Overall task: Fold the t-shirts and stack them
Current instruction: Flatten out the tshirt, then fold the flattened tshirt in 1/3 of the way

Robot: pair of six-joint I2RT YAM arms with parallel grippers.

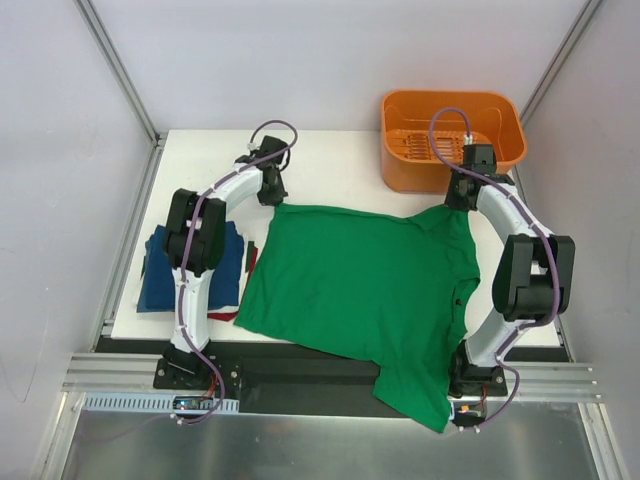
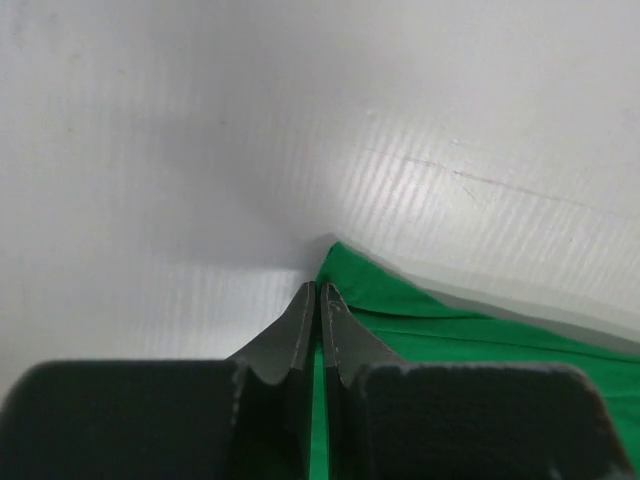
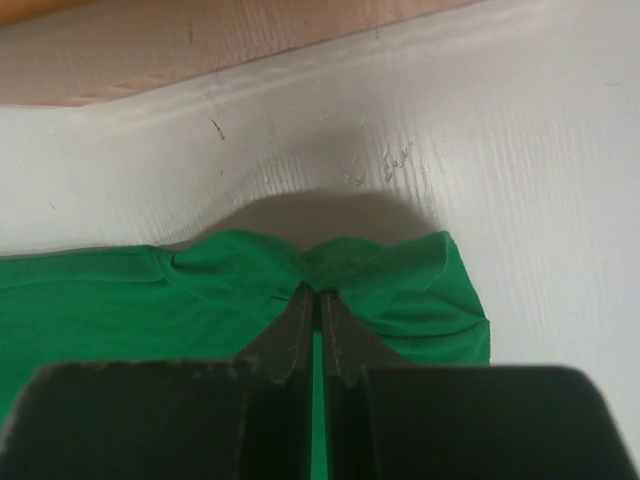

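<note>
As arms (image 1: 228, 187) reach, jaws pinch t-shirt (image 1: 360, 280).

Left arm (image 1: 212, 215) and right arm (image 1: 522, 232) outstretched, fingers (image 2: 298, 335) together.

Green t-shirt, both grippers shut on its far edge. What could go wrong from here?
1. The left gripper pinches only the corner tip of the bright green cloth t-shirt; the cloth may slip out when pulled.
2. The shirt's near part hangs over the table edge beside the right arm's base; it might snag there.
3. The right gripper sits close to the orange plastic basket; a backward move could bump it.
</note>
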